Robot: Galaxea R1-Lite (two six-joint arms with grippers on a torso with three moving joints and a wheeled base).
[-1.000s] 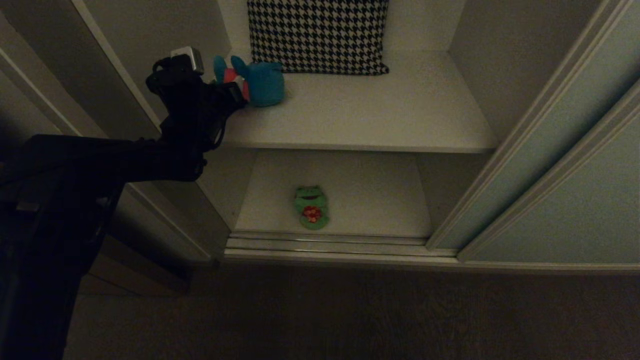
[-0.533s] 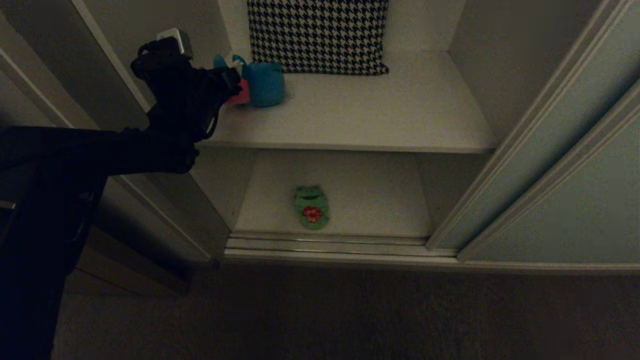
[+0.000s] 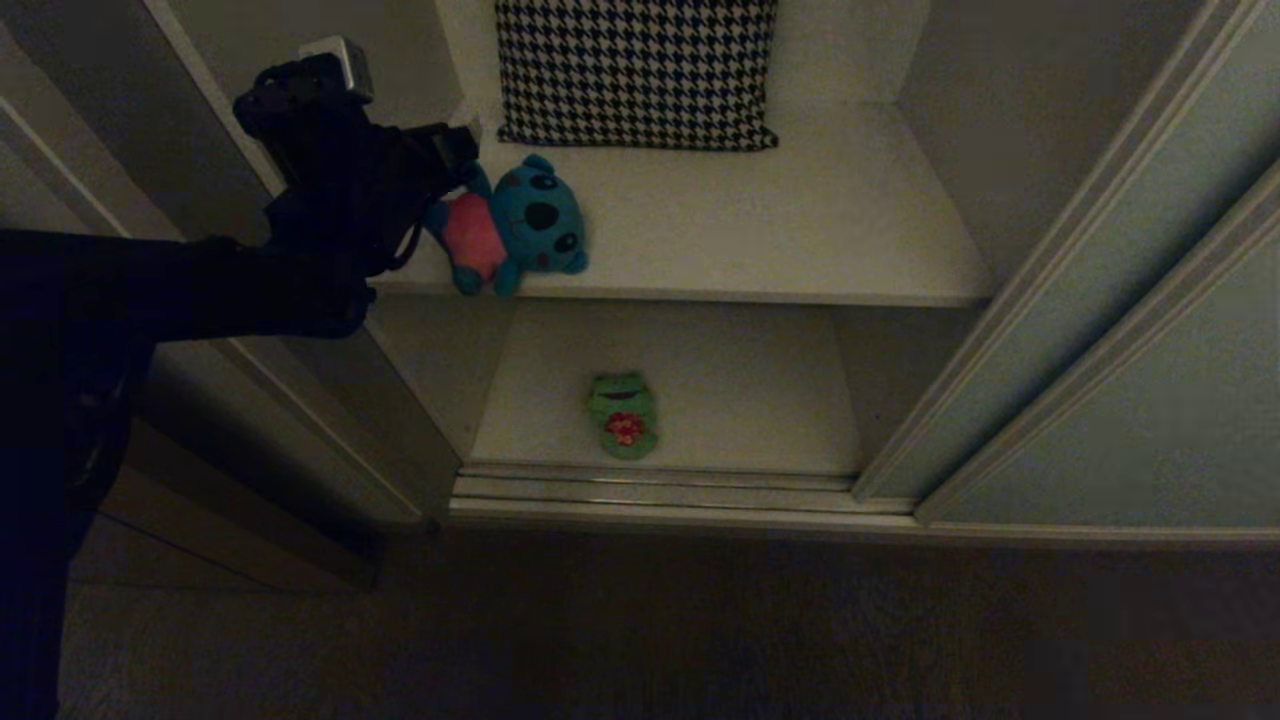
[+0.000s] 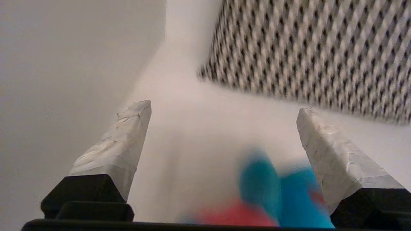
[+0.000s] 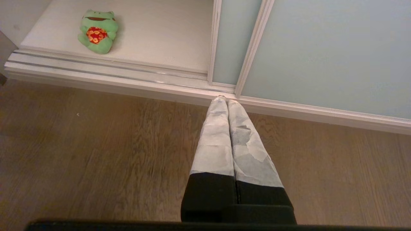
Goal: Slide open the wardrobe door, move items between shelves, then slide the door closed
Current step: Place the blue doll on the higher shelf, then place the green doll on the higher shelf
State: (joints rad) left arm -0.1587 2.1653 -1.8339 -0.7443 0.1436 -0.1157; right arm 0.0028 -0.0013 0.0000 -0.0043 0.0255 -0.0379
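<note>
Left gripper (image 4: 223, 109) hangs with its taped fingers (image 4: 123, 134) spread wide and empty at the left end of the upper shelf (image 3: 800, 240). Just beside it the blue plush (image 3: 515, 225) lies at that shelf's front edge, its pink top toward the gripper. Below, the green frog (image 3: 622, 415) lies near the front of the lower shelf (image 3: 760, 400). Farther back on the upper shelf leans a houndstooth cushion (image 3: 636, 70). Right gripper (image 5: 227, 102) hangs pressed closed over the wood floor (image 5: 96, 154), before the sliding wardrobe door (image 5: 337, 51), which is pushed to the right.
</note>
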